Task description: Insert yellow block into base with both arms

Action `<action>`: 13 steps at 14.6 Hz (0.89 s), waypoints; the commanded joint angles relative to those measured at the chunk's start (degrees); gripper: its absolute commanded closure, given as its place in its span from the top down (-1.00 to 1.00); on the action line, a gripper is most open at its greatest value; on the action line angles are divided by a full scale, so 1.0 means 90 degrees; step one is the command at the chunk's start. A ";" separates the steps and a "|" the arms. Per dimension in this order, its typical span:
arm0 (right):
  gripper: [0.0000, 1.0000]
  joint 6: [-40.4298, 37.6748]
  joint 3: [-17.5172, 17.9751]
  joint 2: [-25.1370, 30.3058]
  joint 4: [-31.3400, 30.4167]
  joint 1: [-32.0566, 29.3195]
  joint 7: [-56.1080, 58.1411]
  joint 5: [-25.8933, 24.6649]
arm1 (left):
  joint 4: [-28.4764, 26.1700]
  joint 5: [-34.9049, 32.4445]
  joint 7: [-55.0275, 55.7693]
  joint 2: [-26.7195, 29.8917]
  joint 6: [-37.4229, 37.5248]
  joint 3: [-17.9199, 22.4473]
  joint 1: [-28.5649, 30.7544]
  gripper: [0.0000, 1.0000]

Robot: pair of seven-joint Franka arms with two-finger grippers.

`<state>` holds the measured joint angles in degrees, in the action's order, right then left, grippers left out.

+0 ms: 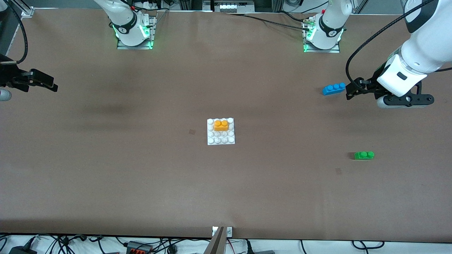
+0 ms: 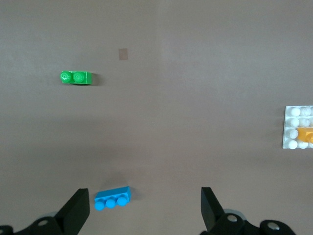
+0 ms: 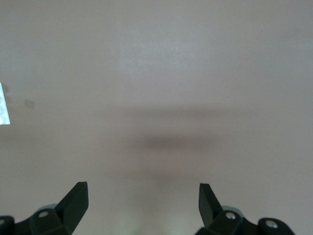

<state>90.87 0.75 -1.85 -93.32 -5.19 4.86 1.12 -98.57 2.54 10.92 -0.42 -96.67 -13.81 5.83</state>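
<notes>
The yellow block (image 1: 221,125) sits on the white studded base (image 1: 220,139) at mid-table, one row of studs in from the base's edge nearest the robots. In the left wrist view the base (image 2: 295,117) and the yellow block (image 2: 306,134) are cut off by the frame's edge. My left gripper (image 1: 353,90) hangs open and empty at the left arm's end of the table, just beside the blue brick (image 1: 333,88). Its fingers (image 2: 78,203) stand wide apart, with the blue brick (image 2: 112,198) below them. My right gripper (image 1: 49,83) is open and empty at the right arm's end, its fingertips (image 3: 78,193) over bare table.
A green two-stud brick (image 1: 364,155) lies toward the left arm's end, nearer the front camera than the blue brick, and shows as the green brick (image 2: 76,77) from the left wrist. A sliver of the base (image 3: 4,110) shows in the right wrist view. Brown paper covers the table.
</notes>
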 commanded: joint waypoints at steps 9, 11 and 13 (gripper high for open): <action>1.00 0.0254 0.0004 0.0069 -0.0070 0.0216 -0.0285 -0.0242 | 0.0161 0.0070 -0.0178 0.0007 0.0604 -0.0028 0.0007 1.00; 1.00 0.0401 0.0004 0.0098 -0.0158 0.0245 -0.0559 -0.0242 | 0.0200 0.0098 -0.0178 -0.0032 0.0721 -0.0028 0.0007 1.00; 1.00 0.0421 0.0004 0.0099 -0.0159 0.0235 -0.0560 -0.0232 | 0.0278 0.0138 -0.0178 -0.0110 0.0800 -0.0028 0.0007 1.00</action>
<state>93.77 0.86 -1.86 -93.74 -3.21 1.20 -1.22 -98.15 2.55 10.68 -0.47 -91.27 -13.99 5.71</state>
